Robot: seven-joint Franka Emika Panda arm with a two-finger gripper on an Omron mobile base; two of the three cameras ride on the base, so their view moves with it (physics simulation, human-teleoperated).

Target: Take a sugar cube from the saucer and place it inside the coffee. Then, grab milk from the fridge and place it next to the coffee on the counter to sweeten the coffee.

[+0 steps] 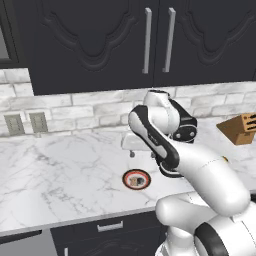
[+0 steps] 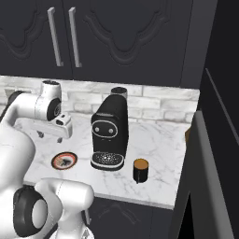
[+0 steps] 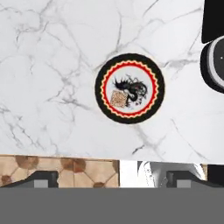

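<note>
The saucer [image 3: 129, 89] lies on the counter [image 3: 52, 65], its orange-red rim and black ring around a white centre. A small tan sugar cube [image 3: 118, 99] rests on that centre. My gripper [image 3: 113, 179] hangs straight above the saucer, open, its tips wide apart with nothing between them. From the base I see the gripper [image 1: 143, 155] [image 2: 50, 137] well above the saucer [image 1: 136, 179] [image 2: 64, 160]. The coffee [image 2: 140, 169] is a dark cup of brown liquid, standing right of the black coffee machine [image 2: 109, 133]. The fridge [image 2: 207, 172] rises at the far right. The milk is out of view.
A wooden knife block [image 1: 240, 127] stands at the back right of the counter. Two wall outlets [image 1: 25, 123] sit on the brick backsplash. Black cabinets with silver handles [image 1: 147, 40] hang overhead. The machine's round drip tray [image 3: 214, 65] lies close beside the saucer, and the counter's front edge [image 3: 65, 154] runs near.
</note>
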